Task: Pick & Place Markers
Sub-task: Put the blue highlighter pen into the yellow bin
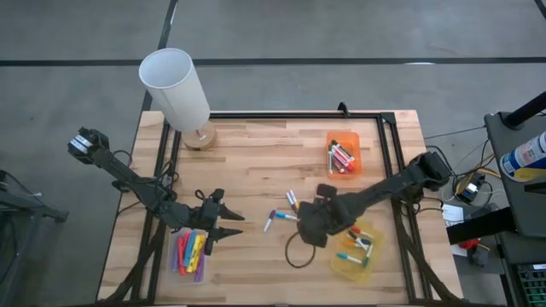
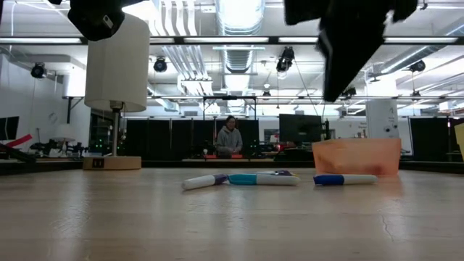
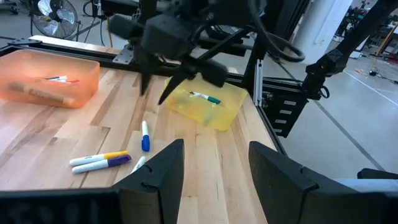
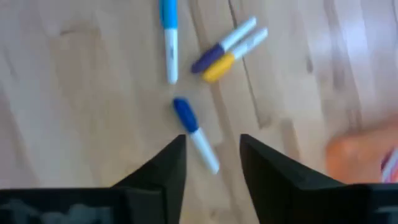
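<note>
Several loose markers lie flat on the wooden table: a blue-capped one (image 4: 193, 130), a light blue one (image 4: 168, 37), and a purple and a yellow one (image 4: 227, 50) side by side. They also show in the high view as markers (image 1: 283, 211). My right gripper (image 4: 211, 162) hovers open above the blue-capped marker (image 3: 145, 135), fingers pointing down, touching nothing. My left gripper (image 1: 223, 223) is open beside the clear bin (image 1: 192, 253), which holds several markers. More markers lie in the orange bin (image 1: 343, 155) and the yellow bin (image 1: 357, 249).
A white-shaded lamp (image 1: 175, 85) stands at the table's far left corner. A black cable loop (image 1: 299, 251) lies near the yellow bin. A black frame (image 1: 299, 115) runs along the far and side edges. A person (image 2: 230, 138) sits far behind the table.
</note>
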`<state>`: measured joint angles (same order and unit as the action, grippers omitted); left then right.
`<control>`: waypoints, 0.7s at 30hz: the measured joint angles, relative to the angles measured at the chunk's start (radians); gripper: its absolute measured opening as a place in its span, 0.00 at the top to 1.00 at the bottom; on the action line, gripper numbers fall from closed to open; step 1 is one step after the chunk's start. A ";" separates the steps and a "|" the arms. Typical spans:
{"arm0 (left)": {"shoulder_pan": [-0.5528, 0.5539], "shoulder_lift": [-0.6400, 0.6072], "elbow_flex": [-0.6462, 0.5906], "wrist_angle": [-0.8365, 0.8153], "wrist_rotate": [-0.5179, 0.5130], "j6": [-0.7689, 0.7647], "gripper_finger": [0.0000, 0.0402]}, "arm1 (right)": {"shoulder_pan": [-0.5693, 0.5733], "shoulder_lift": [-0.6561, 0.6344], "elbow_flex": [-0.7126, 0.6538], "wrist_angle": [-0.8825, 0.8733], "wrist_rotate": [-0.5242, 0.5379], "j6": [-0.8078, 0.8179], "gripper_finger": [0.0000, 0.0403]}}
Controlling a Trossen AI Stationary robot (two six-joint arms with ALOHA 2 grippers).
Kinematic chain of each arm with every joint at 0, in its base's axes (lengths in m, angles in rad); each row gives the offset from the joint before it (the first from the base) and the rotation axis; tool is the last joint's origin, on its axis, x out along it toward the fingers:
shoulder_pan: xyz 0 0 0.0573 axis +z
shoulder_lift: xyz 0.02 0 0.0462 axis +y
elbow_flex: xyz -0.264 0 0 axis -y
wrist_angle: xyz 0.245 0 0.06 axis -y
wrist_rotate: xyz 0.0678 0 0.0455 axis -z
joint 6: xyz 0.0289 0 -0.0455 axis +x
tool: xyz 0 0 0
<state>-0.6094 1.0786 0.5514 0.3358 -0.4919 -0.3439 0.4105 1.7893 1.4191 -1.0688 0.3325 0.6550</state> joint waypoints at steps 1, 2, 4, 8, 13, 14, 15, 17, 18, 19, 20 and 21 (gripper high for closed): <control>0.000 0.000 0.000 -0.001 0.000 0.000 0.57 | -0.011 0.000 -0.010 0.025 0.000 -0.044 0.63; 0.000 0.000 0.000 -0.001 0.000 0.000 0.57 | -0.017 0.000 -0.019 0.047 0.000 -0.088 0.61; 0.000 0.000 0.000 0.000 0.000 0.000 0.57 | -0.028 0.000 -0.037 0.064 -0.010 -0.153 0.61; 0.000 0.000 0.000 0.000 0.000 0.000 0.57 | -0.053 0.000 -0.094 0.107 -0.100 -0.258 0.63; 0.001 0.000 0.000 0.000 0.000 0.000 0.57 | -0.080 0.000 -0.172 0.148 -0.131 -0.329 0.67; 0.001 0.000 0.000 -0.001 0.000 0.000 0.57 | -0.087 0.000 -0.190 0.164 -0.141 -0.338 0.67; 0.001 0.000 0.000 -0.001 0.000 0.000 0.57 | -0.095 0.000 -0.205 0.176 -0.153 -0.341 0.68; 0.001 0.000 0.000 0.000 0.000 0.000 0.57 | -0.112 0.000 -0.231 0.205 -0.176 -0.341 0.69; 0.001 0.000 0.000 -0.001 0.000 0.000 0.57 | -0.118 0.000 -0.244 0.228 -0.186 -0.342 0.69; 0.001 0.000 0.000 -0.001 0.000 0.000 0.57 | -0.121 0.000 -0.259 0.254 -0.196 -0.342 0.70; 0.001 0.000 0.000 -0.001 0.000 0.000 0.57 | -0.123 0.000 -0.273 0.279 -0.200 -0.345 0.71; 0.001 0.000 0.000 -0.001 0.000 0.000 0.57 | -0.123 0.000 -0.286 0.304 -0.203 -0.346 0.71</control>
<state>-0.6086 1.0786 0.5514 0.3351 -0.4919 -0.3439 0.2874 1.7893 1.1335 -0.7648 0.1291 0.3089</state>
